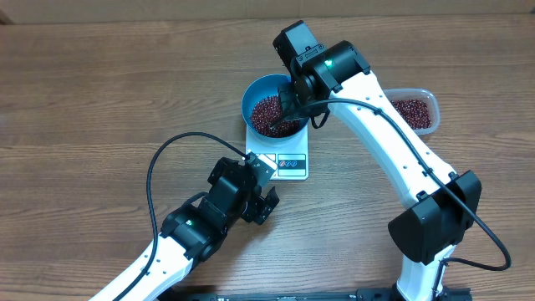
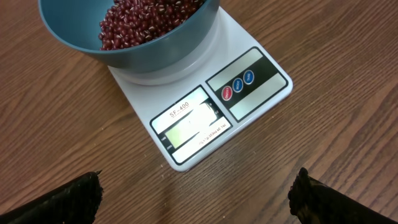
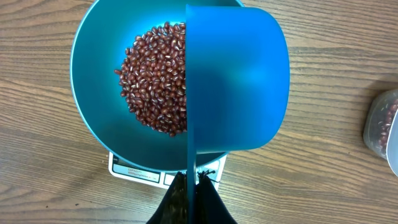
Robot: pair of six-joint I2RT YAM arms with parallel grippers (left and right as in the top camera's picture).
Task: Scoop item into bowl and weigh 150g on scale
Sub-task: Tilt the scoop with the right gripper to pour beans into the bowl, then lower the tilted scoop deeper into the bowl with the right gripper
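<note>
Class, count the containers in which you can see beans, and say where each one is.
2. The blue bowl sits on the scale; the clear tub stands on the table to its right. The scoop shows only its outside.

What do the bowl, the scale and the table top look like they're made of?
The bowl is probably plastic: an even bright blue, smooth, with a soft sheen. The scale looks like white moulded plastic with rounded corners and a glossier display panel. The table is wood or a wood-look laminate. It shows brown grain lines, but the pictures can't settle which.
</note>
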